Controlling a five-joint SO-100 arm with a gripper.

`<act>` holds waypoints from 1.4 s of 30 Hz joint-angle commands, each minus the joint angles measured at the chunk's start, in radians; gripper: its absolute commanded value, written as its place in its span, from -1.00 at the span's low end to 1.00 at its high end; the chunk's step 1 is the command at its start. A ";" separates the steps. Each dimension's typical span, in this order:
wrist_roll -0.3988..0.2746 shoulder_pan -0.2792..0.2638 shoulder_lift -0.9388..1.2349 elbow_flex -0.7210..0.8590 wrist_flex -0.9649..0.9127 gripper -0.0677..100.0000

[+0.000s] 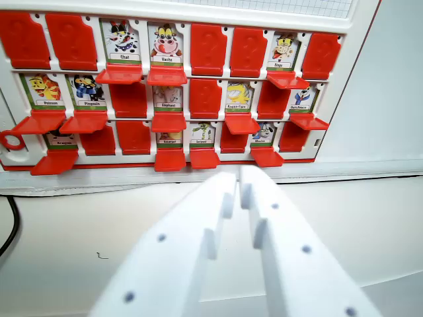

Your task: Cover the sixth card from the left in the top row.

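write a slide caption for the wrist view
White pincer shut before a red flip-card game board, several animal cards uncovered.

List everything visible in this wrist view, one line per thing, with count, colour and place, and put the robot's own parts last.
Game board: one, white frame, across the top of the view, three rows of card slots.
Covered slots: twelve, red flaps with a question mark, scattered over all rows; the top row's first, second, fifth, sixth and eighth from the wrist view's left are covered.
Uncovered cards: twelve, animal pictures with labels, red flaps folded down below them.
Table: one, white, below the board.
Cable: one, black, at the wrist view's left edge.
Gripper: one, white, bottom centre, jaws nearly together, holding nothing.
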 commanded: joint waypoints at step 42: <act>0.121 -0.051 0.382 0.100 0.130 -1.00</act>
